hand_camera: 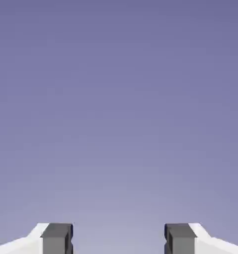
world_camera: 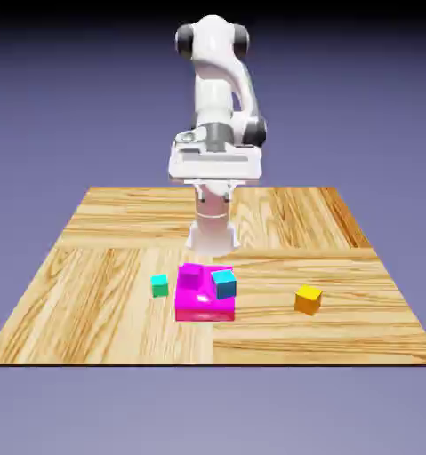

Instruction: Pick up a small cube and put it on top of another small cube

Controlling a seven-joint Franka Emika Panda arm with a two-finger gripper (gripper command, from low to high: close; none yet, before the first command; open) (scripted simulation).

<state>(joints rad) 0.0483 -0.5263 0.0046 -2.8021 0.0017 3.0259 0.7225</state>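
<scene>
Pointing 1 upright edge at cam, orange cube [world_camera: 308, 299] on tbl [world_camera: 118, 329], ext. view's R; gripper [hand_camera: 119, 238] spread open

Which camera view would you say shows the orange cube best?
The exterior view shows it best: the orange cube sits in plain sight on the wooden table, with nothing in front of it. The hand view shows none of it, only the plain backdrop and the two finger tips.
</scene>
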